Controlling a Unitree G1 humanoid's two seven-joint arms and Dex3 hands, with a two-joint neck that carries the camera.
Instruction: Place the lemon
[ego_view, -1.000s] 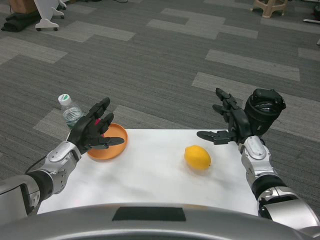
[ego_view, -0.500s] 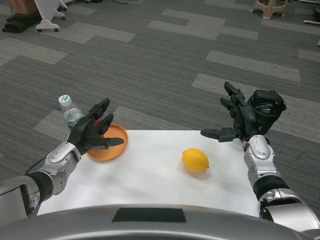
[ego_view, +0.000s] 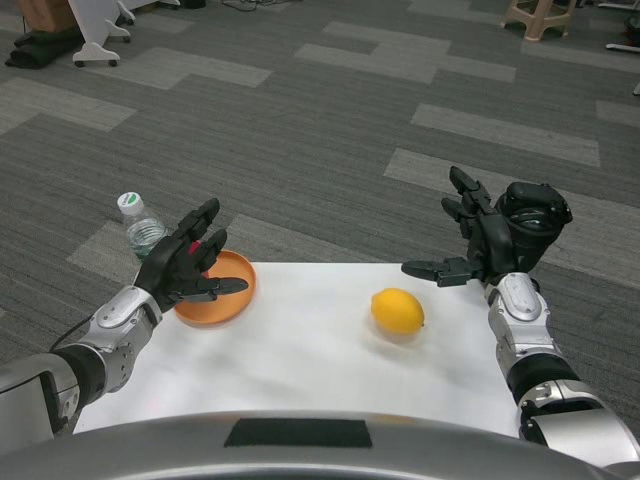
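Far left of the lemon (ego_view: 398, 310), at the counter's back left corner: a clear water bottle (ego_view: 142, 228) with a white cap, its base hidden behind the left hand. Just right of the bottle and still well left of the lemon: the left hand (ego_view: 187, 268), fingers spread, holding nothing, hovering over the left and back part of the orange bowl (ego_view: 222, 287). Bowl sitting at the counter's back left corner, with something red in it, mostly hidden by the left hand, well apart from the lemon.

Lemon itself: lying on its side on the white counter, right of centre, free, touched by neither hand.

Right of the lemon and a little behind it: the right hand (ego_view: 472, 245), fingers splayed wide, thumb pointing back toward the lemon, raised above the counter's back right corner and gripping nothing. Behind that hand: a black round object (ego_view: 529, 222), possibly a bin or a piece of equipment; hard to tell which.

Likely trouble from here:
- Rolling. Rounded fruit on a smooth top; a glancing touch from the right hand probably sends it off toward the near or right edge.
- Weak grasp. Fingers closing off-centre on the tapered end, and the lemon squirting out.
- Clash at the bowl. Left hand parked over the rim; if the bowl is the target, a crossing carry risks knocking that hand or tipping the bowl.
- Bowl close to the back edge, so a hard drop could push it off.
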